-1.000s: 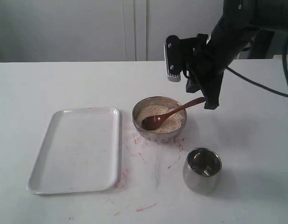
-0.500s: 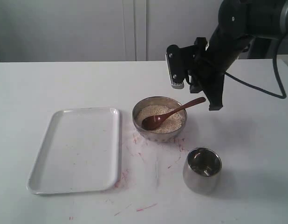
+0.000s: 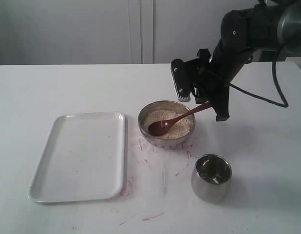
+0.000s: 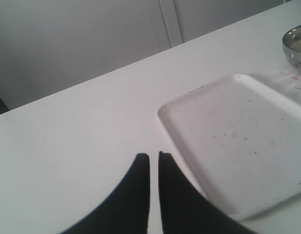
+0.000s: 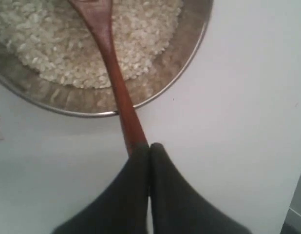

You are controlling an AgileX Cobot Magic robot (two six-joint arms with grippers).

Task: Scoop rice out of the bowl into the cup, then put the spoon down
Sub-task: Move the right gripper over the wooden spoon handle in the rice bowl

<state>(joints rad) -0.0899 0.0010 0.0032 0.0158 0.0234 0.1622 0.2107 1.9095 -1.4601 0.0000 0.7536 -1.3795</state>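
No scoop yet: rice [image 5: 141, 44] fills the bowl [image 3: 162, 141], and the cup [image 3: 210, 187] nearby looks empty. The right pincer [image 5: 149, 145], pinched narrow, meets the spoon [image 5: 114, 73] handle (grip unclear).

No text, label, brand, number or sign is showing readable anywhere, not on the tray [image 3: 77, 156], bowl [image 3: 162, 141], cup [image 3: 209, 187] or spoon [image 3: 179, 118].

The metal cup [image 3: 211, 184] is shining like a mirror, the steel bowl [image 3: 160, 142] is looking duller, and the wooden spoon [image 3: 177, 118] is showing a smooth brown gloss.
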